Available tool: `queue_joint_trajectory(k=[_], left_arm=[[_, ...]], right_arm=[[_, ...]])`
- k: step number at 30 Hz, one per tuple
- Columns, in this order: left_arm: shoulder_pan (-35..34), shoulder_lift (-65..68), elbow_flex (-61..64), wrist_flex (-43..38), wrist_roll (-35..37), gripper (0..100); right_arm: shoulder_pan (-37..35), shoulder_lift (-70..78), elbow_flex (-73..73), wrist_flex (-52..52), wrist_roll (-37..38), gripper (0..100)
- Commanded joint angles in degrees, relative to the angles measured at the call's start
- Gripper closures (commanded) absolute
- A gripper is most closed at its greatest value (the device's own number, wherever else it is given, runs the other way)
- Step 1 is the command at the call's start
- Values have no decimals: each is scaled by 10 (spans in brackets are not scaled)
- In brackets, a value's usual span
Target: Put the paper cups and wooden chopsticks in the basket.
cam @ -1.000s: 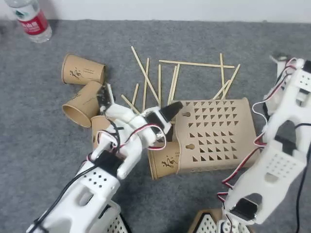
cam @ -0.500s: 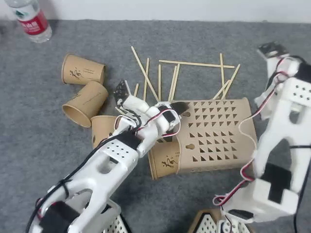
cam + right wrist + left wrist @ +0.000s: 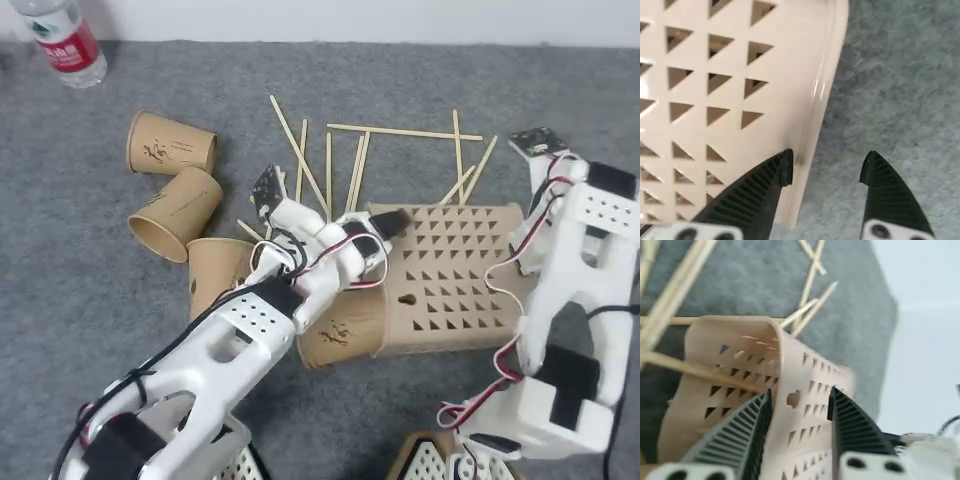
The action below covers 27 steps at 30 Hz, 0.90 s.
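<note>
basket: lying on its side on the grey-carpeted desk, mouth turning toward the left arm, closed bottom toward the right arm
mouth edge: the left hand is straddling the rim with fingers spread, one reaching inside the mouth, the other lying along the outer wall beside a keyhole-shaped slot
bottom edge: the right hand is hanging over it with fingers spread, one tip sitting right at the basket's corner edge, the other hovering over bare carpet
cup at the mouth: lying on its side, closed end tucking into the basket, open end pointing out, the left arm crossing above it
far cup, middle cup, near cup: all lying on their sides close together, outside and to the side of the basket's mouth, the near one partly hiding under the left arm
chopsticks: lying scattered and crossing on the carpet beyond the basket's far wall, three of them running right up to that wall
open room: bare carpet spreading wide beside the cups and in front of the basket between the two arms
water bottle: standing at the far corner, well apart from everything
</note>
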Motion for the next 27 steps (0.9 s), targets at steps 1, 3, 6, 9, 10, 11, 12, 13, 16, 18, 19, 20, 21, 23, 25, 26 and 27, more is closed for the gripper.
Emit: queue_joint_trajectory(k=[1,3,6,9,10,11,12,13,16,18,19,20,21,23,25,26,27], left_arm=[[17,1,-29,-57,29,827],[17,1,-29,-65,30,827],[25,0,-41,-72,32,827],[46,1,-79,-70,32,827],[55,1,-92,-70,32,827],[65,1,-103,-70,33,827],[77,1,-113,-70,33,827],[89,2,-121,-70,33,827],[118,23,-140,-73,33,827],[129,70,-168,-74,33,827],[133,101,-186,-74,34,827],[135,135,-207,-74,41,827],[135,167,-233,-73,56,827],[135,227,-281,-71,83,827],[135,265,-320,-70,89,827],[135,273,-333,-69,89,827],[139,277,-341,-69,89,827]], right_arm=[[-3,-3,28,-35,10,758],[-3,-5,41,-43,21,758],[-2,0,51,-51,39,758],[15,0,69,-82,40,758],[20,0,75,-92,40,758],[28,0,83,-102,40,758],[35,0,91,-113,40,758],[42,0,98,-123,41,758],[62,0,120,-148,71,758],[66,0,134,-157,94,758],[66,0,141,-160,103,758],[67,0,145,-160,109,758],[69,0,148,-160,114,758],[82,0,153,-175,118,758],[105,5,158,-201,119,758],[118,14,158,-215,119,758],[130,28,156,-226,124,758]])
